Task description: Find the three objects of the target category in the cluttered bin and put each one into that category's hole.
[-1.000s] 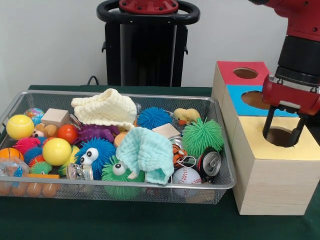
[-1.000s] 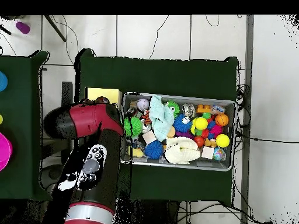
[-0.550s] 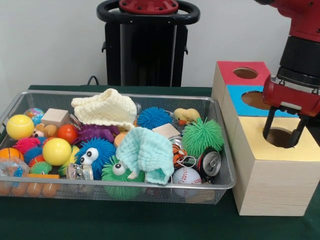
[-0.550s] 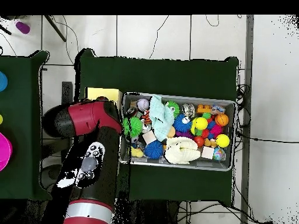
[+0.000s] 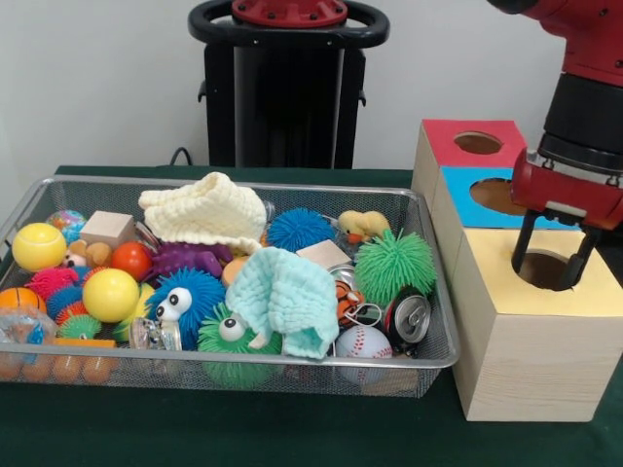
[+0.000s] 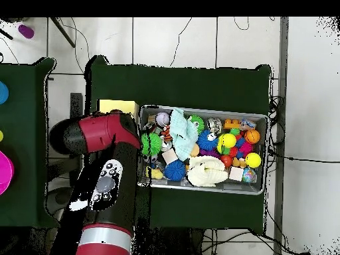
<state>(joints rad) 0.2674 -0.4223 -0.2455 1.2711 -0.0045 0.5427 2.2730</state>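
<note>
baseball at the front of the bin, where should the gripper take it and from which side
Judging from the front view, come straight down on the baseball, fingers across its widest part. It lies against the bin's front wall with the can beside it, so only its top is free.

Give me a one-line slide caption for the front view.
Open, empty gripper poised over the yellow hole of the wooden sorting box, beside a toy-filled mesh bin.

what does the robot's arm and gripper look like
The arm is glossy red with a black cylindrical wrist section. The gripper has a red body with a pale grey plate underneath and two thin black jaws. From overhead, the arm is red and black with a white panel carrying grey buttons.
</note>
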